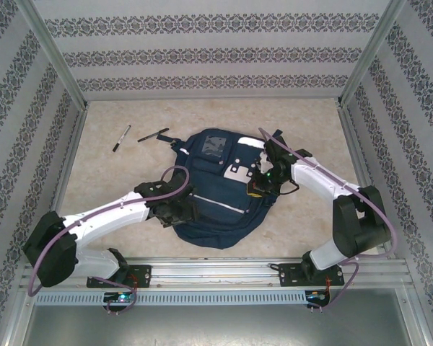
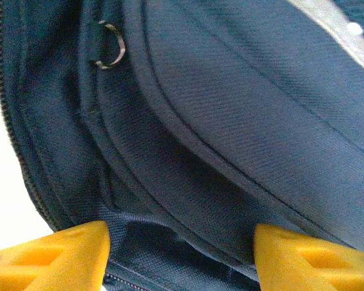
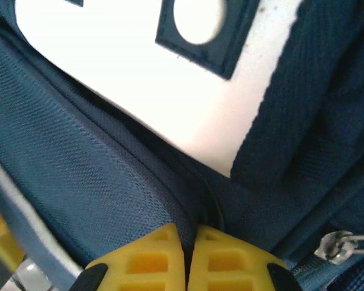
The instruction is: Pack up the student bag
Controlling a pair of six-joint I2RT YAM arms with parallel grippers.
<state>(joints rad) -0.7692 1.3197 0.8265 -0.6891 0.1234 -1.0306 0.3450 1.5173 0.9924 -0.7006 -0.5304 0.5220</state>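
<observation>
The student bag (image 1: pixel 218 198), navy with white patches, lies flat in the middle of the table. My left gripper (image 1: pixel 187 210) is at its left edge. In the left wrist view the left gripper (image 2: pixel 182 254) is open, its yellow fingers (image 2: pixel 54 257) wide apart over folds of the bag (image 2: pixel 230 109) near a zip line. My right gripper (image 1: pixel 258 189) is on the bag's right side. In the right wrist view the right gripper (image 3: pixel 189 251) is shut, pinching a thin ridge of the bag's fabric (image 3: pixel 79 170) just below a white patch (image 3: pixel 170 91).
Two dark pens (image 1: pixel 121 138) (image 1: pixel 153 135) lie on the table behind the bag's left side. A small metal ring (image 2: pixel 111 45) hangs on the bag, and a zip pull (image 3: pixel 337 245) sits right of the right fingers. Patterned walls enclose the table.
</observation>
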